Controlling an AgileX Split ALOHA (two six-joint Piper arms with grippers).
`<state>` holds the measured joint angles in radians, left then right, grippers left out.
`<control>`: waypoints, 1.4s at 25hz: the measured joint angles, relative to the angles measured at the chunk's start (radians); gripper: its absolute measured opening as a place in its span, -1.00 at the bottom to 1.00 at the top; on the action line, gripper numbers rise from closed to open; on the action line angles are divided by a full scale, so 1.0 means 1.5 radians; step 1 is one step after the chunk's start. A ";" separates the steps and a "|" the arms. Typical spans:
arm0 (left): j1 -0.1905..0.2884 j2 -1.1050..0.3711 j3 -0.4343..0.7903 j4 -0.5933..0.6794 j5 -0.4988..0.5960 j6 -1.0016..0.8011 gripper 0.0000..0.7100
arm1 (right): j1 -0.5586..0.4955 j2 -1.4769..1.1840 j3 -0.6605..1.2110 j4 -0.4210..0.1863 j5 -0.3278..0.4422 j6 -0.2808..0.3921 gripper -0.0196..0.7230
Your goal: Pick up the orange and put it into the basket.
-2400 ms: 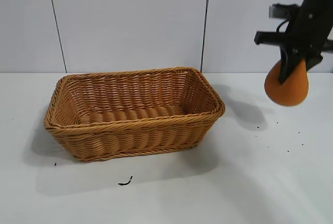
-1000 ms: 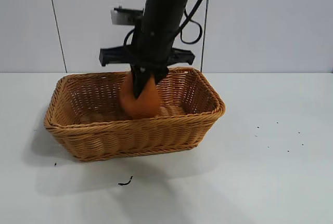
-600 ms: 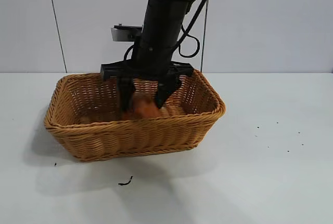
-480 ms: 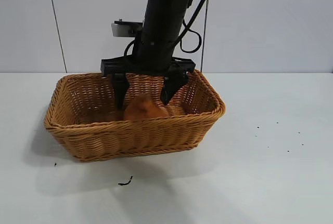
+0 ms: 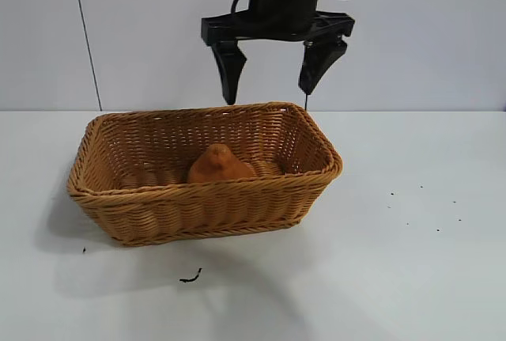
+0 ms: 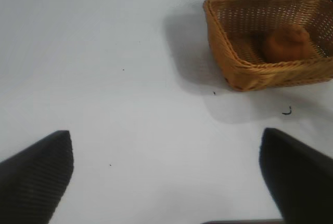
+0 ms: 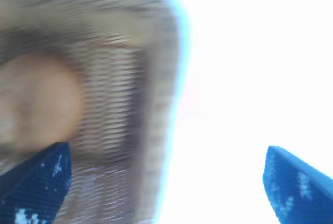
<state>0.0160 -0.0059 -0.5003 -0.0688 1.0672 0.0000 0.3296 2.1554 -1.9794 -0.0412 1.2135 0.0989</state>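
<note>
- Bare white table [image 5: 395, 278] fills the near ground, marked only by a few dark specks and one small dark curl [image 5: 190, 277] just in front of the basket; nothing there looks likely to interfere.
- Tan wicker, the basket [image 5: 198, 210] stands left of centre with the orange [image 5: 215, 165] lying inside on its floor, knob upward, free of any grip. Judged from this, the placing looks done.
- The near wall hides the orange's base, so whether it sits flat or leans on the weave cannot be told; if it is only balanced, it might roll within the basket, though the walls should hold it.
- The right gripper [image 5: 273, 80] hangs above the far rim, jaws spread wide and empty. A low sideways retreat could catch the braided rim and drag the basket.
- The right arm is cut off by the top edge, and its wrist view is smeared, giving only a blur of weave and fruit.
- The left gripper [image 6: 166, 182] stands parked well to the basket's left, jaws wide apart and empty; only its dark tips show.
</note>
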 joint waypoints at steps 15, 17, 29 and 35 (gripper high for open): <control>0.000 0.000 0.000 0.001 0.000 0.000 0.96 | -0.178 -0.018 0.034 0.016 0.000 0.000 0.92; 0.000 0.000 0.000 0.001 0.000 0.000 0.96 | -0.178 -0.048 0.076 0.027 -0.001 0.000 0.92; 0.000 0.000 0.000 0.000 0.000 0.000 0.96 | -0.178 -0.424 0.514 0.053 0.001 -0.019 0.92; 0.000 0.000 0.000 0.000 0.000 0.000 0.96 | -0.178 -0.650 0.739 0.053 -0.025 -0.040 0.92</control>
<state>0.0160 -0.0059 -0.5003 -0.0689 1.0672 0.0000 0.0625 1.1797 -0.8714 0.0387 1.1766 0.0382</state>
